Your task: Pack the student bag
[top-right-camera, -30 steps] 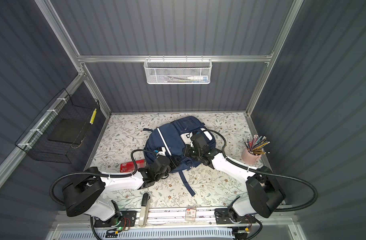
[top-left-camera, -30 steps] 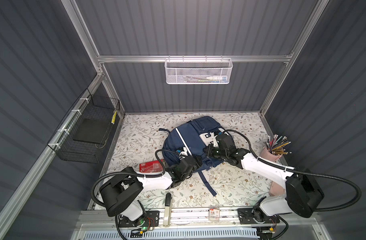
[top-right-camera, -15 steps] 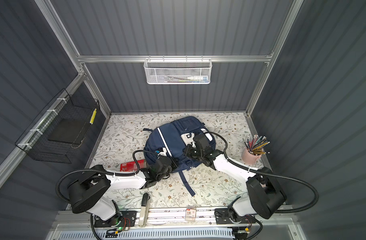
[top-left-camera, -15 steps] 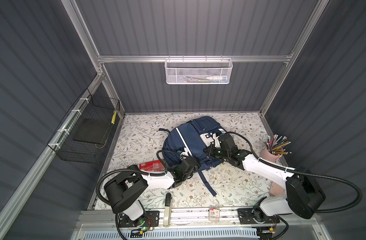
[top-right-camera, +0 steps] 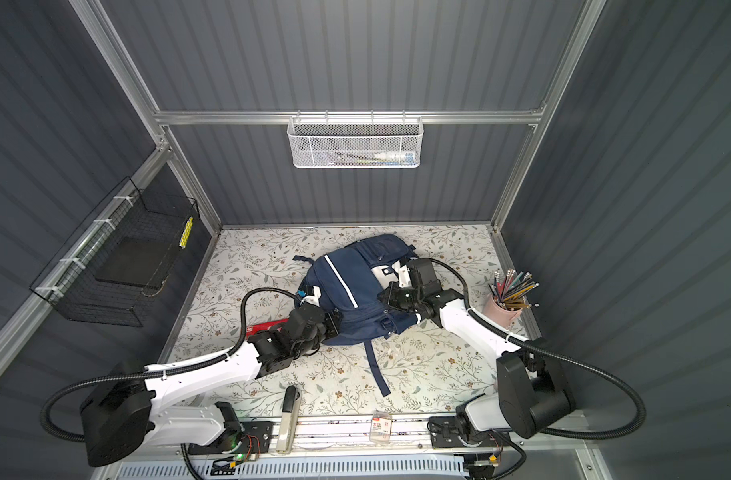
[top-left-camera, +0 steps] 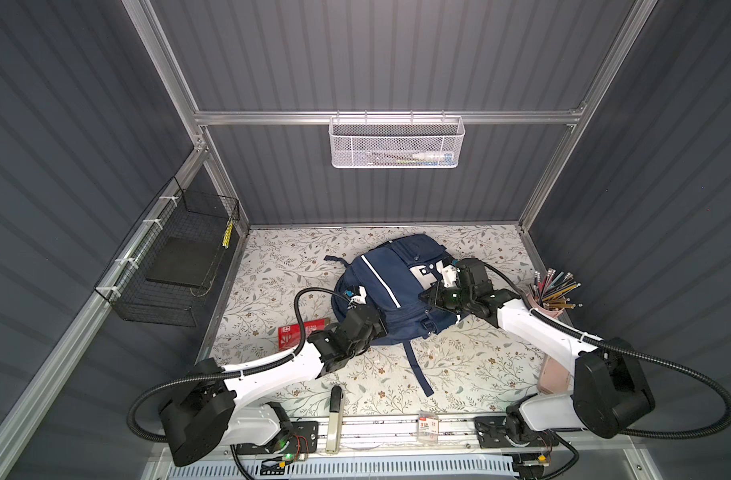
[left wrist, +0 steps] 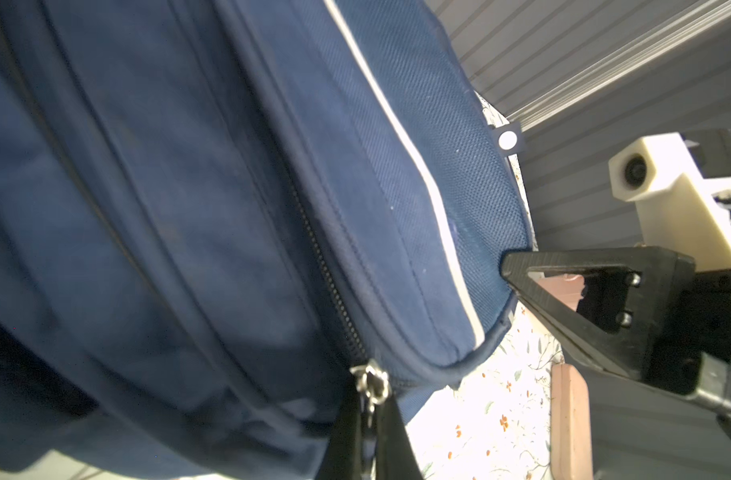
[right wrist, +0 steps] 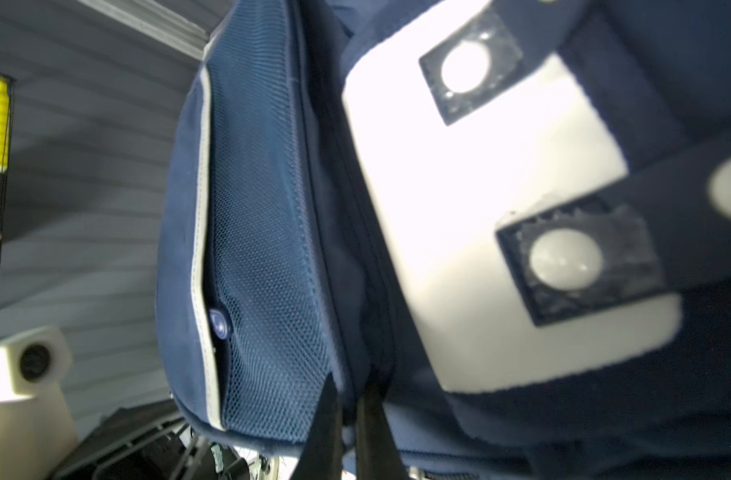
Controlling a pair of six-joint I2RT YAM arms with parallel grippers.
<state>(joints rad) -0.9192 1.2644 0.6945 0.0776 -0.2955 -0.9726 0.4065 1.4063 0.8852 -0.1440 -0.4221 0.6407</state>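
**Navy bag pinned at both ends, zip grip set**

Down by the rail, a pale tool (top-left-camera: 334, 415) and a small packet (top-left-camera: 426, 426) lay unused, and what the tool was I could not tell. The left gripper (left wrist: 370, 405) sat low at the near edge of the bag (top-left-camera: 380, 270), its fingers pinched together on the metal zip pull (left wrist: 371, 382). To my eye that was the hold you would want for running a zip open.

Across the bag, the right gripper (right wrist: 349, 386) was clamped on a fold of fabric along the zip seam, just beside the white patch (right wrist: 480, 208). That looked like the anchor, there to keep the cloth taut so the slider would not drag the whole bag along.

The bag lay front up at the middle of the floral table (top-left-camera: 459, 365), between the two arms. It showed a white stripe (top-left-camera: 380, 278), dark squares with pale dots on the patch, and one strap (top-left-camera: 415, 370) trailing toward the rail. The zips in the wrist views looked closed and no lining showed, so I judged the packing not yet begun.

A red booklet (top-left-camera: 301, 334) lay just beside the bag, partly under the left arm. A pink cup (top-right-camera: 501, 313) of pencils stood by the right wall. Farther back, a black wire basket (top-left-camera: 168, 257) hung on the left wall and a white mesh basket (top-left-camera: 395, 141) on the back rail.
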